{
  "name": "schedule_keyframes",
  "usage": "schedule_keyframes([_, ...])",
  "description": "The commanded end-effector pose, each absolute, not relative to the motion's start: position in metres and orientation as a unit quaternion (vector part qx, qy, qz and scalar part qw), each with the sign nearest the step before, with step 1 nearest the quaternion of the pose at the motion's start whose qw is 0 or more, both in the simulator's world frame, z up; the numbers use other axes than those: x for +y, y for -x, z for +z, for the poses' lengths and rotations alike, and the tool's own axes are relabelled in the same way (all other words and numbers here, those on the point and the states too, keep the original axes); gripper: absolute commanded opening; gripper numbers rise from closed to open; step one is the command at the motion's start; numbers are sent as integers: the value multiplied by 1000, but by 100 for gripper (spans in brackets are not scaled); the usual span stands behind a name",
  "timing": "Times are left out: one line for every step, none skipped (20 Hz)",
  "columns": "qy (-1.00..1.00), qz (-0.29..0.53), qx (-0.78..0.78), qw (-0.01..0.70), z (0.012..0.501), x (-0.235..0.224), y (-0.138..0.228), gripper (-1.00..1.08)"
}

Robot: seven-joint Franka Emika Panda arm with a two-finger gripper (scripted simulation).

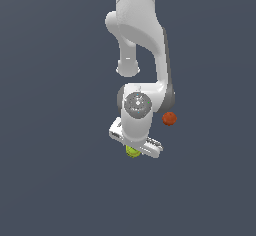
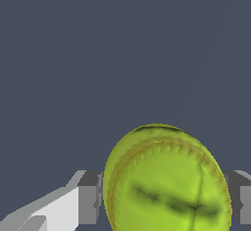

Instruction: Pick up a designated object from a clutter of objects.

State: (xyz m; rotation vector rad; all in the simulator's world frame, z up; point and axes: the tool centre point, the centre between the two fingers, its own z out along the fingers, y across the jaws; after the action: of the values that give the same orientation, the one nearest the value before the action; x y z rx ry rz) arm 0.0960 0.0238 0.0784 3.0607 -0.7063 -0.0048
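The designated object, a yellow-green tennis ball [image 2: 166, 186] with dark seam lines, fills the space between my two fingers in the wrist view. My gripper [image 2: 164, 200] is shut on it: a grey finger pad [image 2: 89, 196] touches one side and the other pad [image 2: 240, 196] touches the opposite side. In the exterior view only a sliver of the ball [image 1: 132, 152] shows under the white hand, where the gripper [image 1: 134, 150] points down. Of the clutter of objects, just the orange-red ball [image 1: 169, 119] shows besides it.
The arm's white links [image 1: 140, 35] hang over the middle of the scene and hide the floor behind them. The orange-red ball lies just to the exterior view's right of the wrist. The ground is plain dark grey-blue.
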Motion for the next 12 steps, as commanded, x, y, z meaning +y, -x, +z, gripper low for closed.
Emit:
schedule_keyframes([-974,0,-225,0,96,28,-92,-100])
schedule_keyframes([-974,0,-225,0,104,29,-89,-100])
schedule_keyframes([-974,0,-225,0,112,31,-87,-100])
schedule_keyframes([-974,0,-225,0,122,33,-84,-100])
schedule_keyframes([-974,0,-225,0,131,35,-81,-100])
schedule_keyframes([-974,0,-225,0,141,37,-78,-100])
schedule_keyframes([-974,0,-225,0,152,40,-75,-100])
schedule_keyframes([-974,0,-225,0,162,42,-72,-100])
schedule_keyframes([-974,0,-225,0,173,44,-69,-100])
schedule_keyframes([-974,0,-225,0,184,47,-66,-100])
schedule_keyframes([-974,0,-225,0,195,49,-62,-100])
schedule_keyframes([-974,0,-225,0,207,52,-59,-100])
